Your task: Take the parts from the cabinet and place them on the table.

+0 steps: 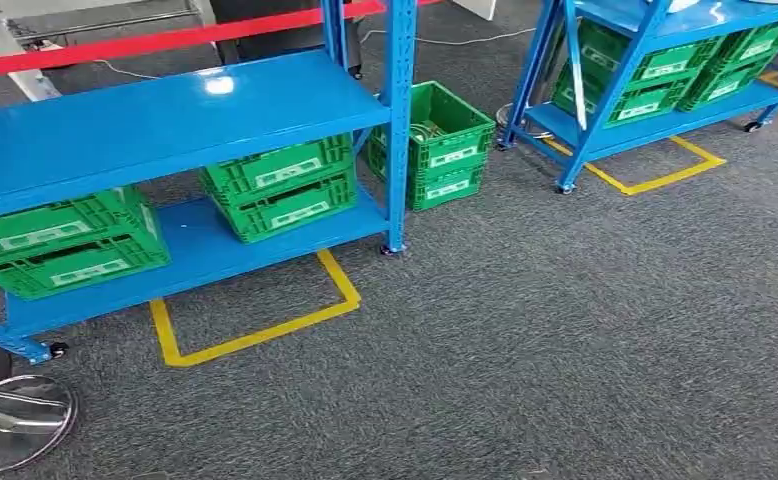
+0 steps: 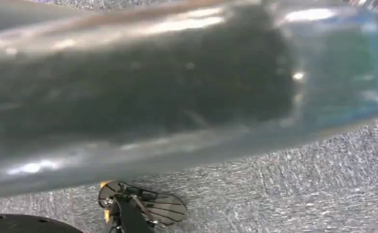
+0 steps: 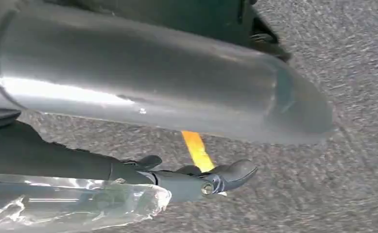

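Note:
A blue shelf rack (image 1: 165, 120) stands ahead on the left with four green crates (image 1: 280, 185) (image 1: 60, 245) on its lower shelf. Beside its post, an open green crate (image 1: 445, 140) sits on the carpet with metal parts (image 1: 425, 130) inside. In the right wrist view my right hand (image 3: 197, 177) hangs over the carpet. Its thumb and fingers are stretched out with nothing between them. Crinkled clear plastic (image 3: 80, 204) lies along its wrist side.
A second blue rack (image 1: 655, 70) with several green crates stands at the back right. Yellow tape marks (image 1: 255, 330) (image 1: 655, 175) lie on the grey carpet by both racks. A round chrome base (image 1: 10, 420) sits at the near left. A red bar (image 1: 165, 40) runs behind the left rack.

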Tool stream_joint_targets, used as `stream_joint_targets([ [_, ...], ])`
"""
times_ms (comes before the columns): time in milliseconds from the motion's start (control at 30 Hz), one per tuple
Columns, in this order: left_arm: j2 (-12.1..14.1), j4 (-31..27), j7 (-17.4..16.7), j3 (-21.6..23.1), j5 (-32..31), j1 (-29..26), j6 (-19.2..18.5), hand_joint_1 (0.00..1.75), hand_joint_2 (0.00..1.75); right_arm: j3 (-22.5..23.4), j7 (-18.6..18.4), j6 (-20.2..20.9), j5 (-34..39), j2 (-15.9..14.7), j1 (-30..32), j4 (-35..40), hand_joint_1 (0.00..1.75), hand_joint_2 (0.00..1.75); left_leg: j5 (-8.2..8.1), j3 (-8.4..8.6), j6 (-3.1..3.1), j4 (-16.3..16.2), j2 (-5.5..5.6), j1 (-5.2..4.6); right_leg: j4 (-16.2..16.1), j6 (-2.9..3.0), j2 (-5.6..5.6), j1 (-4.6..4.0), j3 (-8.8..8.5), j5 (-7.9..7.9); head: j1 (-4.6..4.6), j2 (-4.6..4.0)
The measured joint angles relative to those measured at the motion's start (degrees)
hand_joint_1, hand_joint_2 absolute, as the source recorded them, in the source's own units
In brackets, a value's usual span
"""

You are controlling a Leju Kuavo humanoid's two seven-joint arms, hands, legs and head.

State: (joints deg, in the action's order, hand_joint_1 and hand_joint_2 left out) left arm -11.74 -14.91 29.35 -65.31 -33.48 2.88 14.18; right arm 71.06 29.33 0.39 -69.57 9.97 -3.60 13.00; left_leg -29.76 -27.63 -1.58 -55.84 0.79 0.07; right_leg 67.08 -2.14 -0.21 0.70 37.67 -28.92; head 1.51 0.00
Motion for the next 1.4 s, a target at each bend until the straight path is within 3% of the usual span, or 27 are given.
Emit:
stream_joint_targets([
  [33,-0.1,0.0,0.0,0.0,-0.1,0.0,0.0,0.00,0.00,0.0,0.0,0.0,0.0,-0.1,0.0,0.0,0.00,0.00,-0.71,0.95,0.28,0.0,0.04,0.08,-5.9,0.00,0.01,0.04,-2.59,3.39,-0.07,0.00],
  [100,0.0,0.0,0.0,0.0,-0.1,0.3,0.0,0.00,0.00,0.0,0.0,0.1,0.0,-0.1,-0.1,0.0,0.00,0.00,-1.77,1.00,1.12,-0.5,0.11,-0.26,-8.9,0.45,0.50,-0.10,-4.91,1.37,0.17,-0.02],
  [200,-0.1,0.0,0.3,0.0,-0.1,0.3,-0.1,0.00,0.00,0.0,0.0,0.2,-0.2,-0.1,0.2,0.0,0.00,0.00,-2.11,1.36,1.74,0.1,0.15,-0.11,-8.4,1.88,0.54,-0.40,-4.68,0.45,-0.29,0.02],
  [267,-0.2,0.0,0.5,0.0,-0.1,0.5,-0.2,0.00,0.00,0.0,0.0,0.3,-0.2,-0.2,0.2,0.0,0.00,0.00,-3.28,1.24,2.37,-2.1,-0.34,-0.02,-9.3,2.75,0.39,-0.06,-6.51,-0.36,-0.74,0.00],
  [367,-0.2,0.0,0.6,0.0,-0.2,0.5,-0.2,0.00,0.00,0.0,0.0,0.3,-0.2,-0.2,0.2,0.0,0.00,0.00,-7.20,-7.80,2.78,-16.1,-0.37,0.09,-10.1,3.11,0.15,-0.24,-8.90,-1.95,-0.97,0.02],
  [400,-0.2,0.0,0.6,0.0,-0.2,0.2,-0.2,0.00,0.00,0.0,0.0,0.3,-0.2,-0.2,0.4,0.0,0.00,0.00,-7.14,-11.14,2.83,-19.9,-0.37,0.09,-10.2,3.13,0.15,-0.27,-9.91,-2.75,-0.92,0.02],
  [467,-0.3,0.0,0.6,0.0,-0.1,-0.3,-0.2,0.00,0.00,0.0,0.0,0.3,-0.2,-0.3,0.6,0.0,0.00,0.00,-1.61,-13.52,2.59,-18.4,-0.37,0.09,-10.3,2.90,0.26,-0.36,-12.21,-4.48,-0.99,0.02],
  [533,-0.3,0.0,0.6,0.0,-0.2,-0.4,-0.2,0.00,0.00,0.0,0.0,0.3,-0.2,-0.3,0.7,0.0,0.00,0.00,7.20,-12.27,1.64,-9.5,-0.59,0.02,-10.7,2.91,0.03,-0.62,-14.60,-6.41,-1.18,0.02],
  [567,-0.2,0.0,0.6,0.0,-0.2,-0.6,-0.2,0.00,0.00,0.0,0.0,0.3,-0.3,-0.3,0.9,0.0,0.00,0.00,8.21,-11.77,0.80,-7.9,-2.13,-0.41,-11.3,2.89,-0.18,-0.44,-15.81,-7.31,-0.79,0.00],
  [600,-0.2,0.0,0.6,0.0,-0.4,-0.6,-0.1,0.00,0.00,0.0,0.0,0.3,-0.4,-0.3,0.8,0.0,0.00,0.00,7.75,-11.47,0.50,-8.0,-2.94,-1.30,-11.4,2.27,-0.36,-0.93,-16.48,-7.66,-0.48,-0.02],
  [633,-0.2,0.0,0.6,0.0,-0.4,-0.3,0.0,0.00,0.00,0.0,-0.2,0.3,-0.4,-0.3,0.9,0.0,0.00,0.00,6.72,-10.51,-0.36,-6.7,-2.83,-1.53,-11.8,1.75,-0.66,-0.55,-16.86,-7.75,-0.75,0.00],
  [700,-0.1,0.0,0.5,0.0,-0.4,-0.1,0.4,0.00,0.00,0.0,-0.3,0.3,-0.6,-0.2,0.6,-0.1,0.00,0.00,5.80,-10.00,-0.94,-6.5,-2.14,-1.97,-12.7,1.28,-1.71,-0.32,-17.95,-8.00,-0.77,0.02],
  [733,-0.2,0.0,0.5,0.0,-0.5,0.2,0.6,0.00,0.00,0.0,-0.3,0.4,-0.6,-0.2,0.0,-0.1,0.00,0.00,4.94,-8.45,-1.33,-4.7,-1.34,-1.43,-13.5,0.66,-2.44,-0.42,-19.90,-8.76,-1.03,0.02],
  [767,-0.1,0.0,0.5,0.0,-0.6,0.2,0.9,0.00,0.00,0.0,-0.3,0.4,-0.6,-0.2,-0.5,-0.1,0.00,0.00,3.41,-6.67,-0.74,-2.4,-0.34,-0.96,-12.8,0.59,-1.83,-0.34,-19.27,-9.49,-0.72,0.02],
  [800,-0.1,0.0,0.5,0.0,-0.7,0.3,1.1,0.00,0.00,0.0,-0.3,0.4,-0.7,-0.2,-0.8,-0.1,0.00,0.00,3.40,-5.92,-1.10,-1.8,-0.06,-0.75,-9.1,0.55,-0.92,-0.32,-17.18,-10.50,-0.31,0.02],
  [867,-0.2,0.0,0.5,0.0,-0.8,0.4,1.4,0.00,0.00,0.0,-0.4,0.4,-0.7,-0.2,-0.8,-0.1,0.00,0.00,2.60,-4.94,-1.27,-1.7,0.63,-0.43,2.4,0.09,-0.02,-0.08,-9.35,-13.04,-0.29,0.02],
  [933,-0.5,0.0,0.4,0.0,-1.0,0.3,1.7,0.00,0.00,0.0,-0.5,0.5,-0.7,-0.4,-0.2,-0.1,0.00,0.00,1.61,-3.76,-0.93,-1.7,1.77,-0.15,7.9,-0.42,0.07,0.16,-3.08,-11.54,-0.33,0.02],
  [967,-0.6,0.0,0.4,0.0,-1.0,0.2,1.8,0.00,0.00,0.0,-0.5,0.5,-0.7,-0.4,0.0,-0.1,0.00,0.00,1.04,-2.96,-0.68,-1.7,2.51,0.07,6.8,-0.56,0.09,0.23,-1.73,-8.60,-0.35,0.02],
  [1033,-0.8,0.0,0.2,0.0,-1.2,0.1,2.1,0.00,0.00,0.0,-0.5,0.5,-0.6,-0.5,0.3,-0.1,0.00,0.00,-0.24,-1.01,0.08,-1.7,4.02,0.66,-1.9,-0.96,0.75,0.55,-2.33,0.24,-0.35,0.02],
  [1067,-0.8,0.0,0.2,0.0,-1.3,0.1,2.2,0.00,0.00,0.0,-0.5,0.5,-0.6,-0.5,0.5,-0.1,0.00,0.00,-0.84,-0.44,0.54,-1.7,4.63,0.86,-4.9,-1.38,2.90,0.92,-3.10,2.30,-0.26,0.02],
  [1100,-0.8,0.0,0.2,0.0,-1.3,0.3,2.2,0.00,0.00,0.0,-0.5,0.7,-0.6,-0.5,0.7,-0.2,0.00,0.00,-1.16,-0.70,1.06,-1.9,5.38,0.62,-4.9,-1.46,5.70,0.92,-2.97,1.71,-0.13,0.00],
  [1133,-0.9,0.0,0.2,0.0,-1.4,0.5,2.3,0.00,0.00,0.0,-0.5,0.6,-0.6,-0.5,0.6,-0.2,0.00,0.00,-1.29,-1.19,1.47,-2.3,5.85,0.82,-7.4,-0.99,5.50,1.08,-5.26,0.08,0.06,0.02],
  [1233,-1.0,0.0,0.1,0.0,-1.5,0.3,2.3,0.00,0.00,0.0,-0.5,0.8,-0.5,-0.6,0.3,-0.2,0.00,0.00,-1.25,-1.61,2.43,-1.7,7.44,1.18,-7.8,0.72,4.03,1.02,-5.32,-0.60,0.02,0.00],
  [1267,-1.0,0.0,0.2,0.0,-1.6,0.3,2.3,0.00,0.00,0.0,-0.5,0.8,-0.5,-0.6,0.3,-0.1,0.00,0.00,-1.62,-1.53,2.65,-2.3,5.32,1.03,-8.1,1.18,3.17,1.07,-5.82,-0.65,0.04,0.00],
  [1300,-1.1,0.0,0.2,0.0,-1.6,0.5,2.3,0.00,0.00,0.0,-0.5,0.8,-0.5,-0.6,0.3,-0.1,0.00,0.00,-2.60,-2.67,2.94,-4.6,2.41,0.88,-8.4,1.63,2.39,1.01,-6.29,-0.91,-0.40,0.00],
  [1333,-1.1,0.0,0.2,0.0,-1.7,0.7,2.3,0.00,0.00,0.0,-0.5,0.8,-0.5,-0.6,0.4,-0.1,0.00,0.00,-4.28,-4.87,3.12,-8.4,0.85,0.90,-8.4,1.86,1.40,0.88,-6.59,-1.08,-0.51,0.00],
  [1400,-1.1,0.0,0.2,0.0,-1.9,0.8,2.3,0.00,0.00,0.0,-0.5,0.8,-0.5,-0.6,0.6,-0.1,0.00,0.00,-7.27,-10.43,3.30,-17.6,-0.27,0.93,-8.4,2.30,-0.69,0.59,-7.09,-1.69,-0.50,0.00],
])
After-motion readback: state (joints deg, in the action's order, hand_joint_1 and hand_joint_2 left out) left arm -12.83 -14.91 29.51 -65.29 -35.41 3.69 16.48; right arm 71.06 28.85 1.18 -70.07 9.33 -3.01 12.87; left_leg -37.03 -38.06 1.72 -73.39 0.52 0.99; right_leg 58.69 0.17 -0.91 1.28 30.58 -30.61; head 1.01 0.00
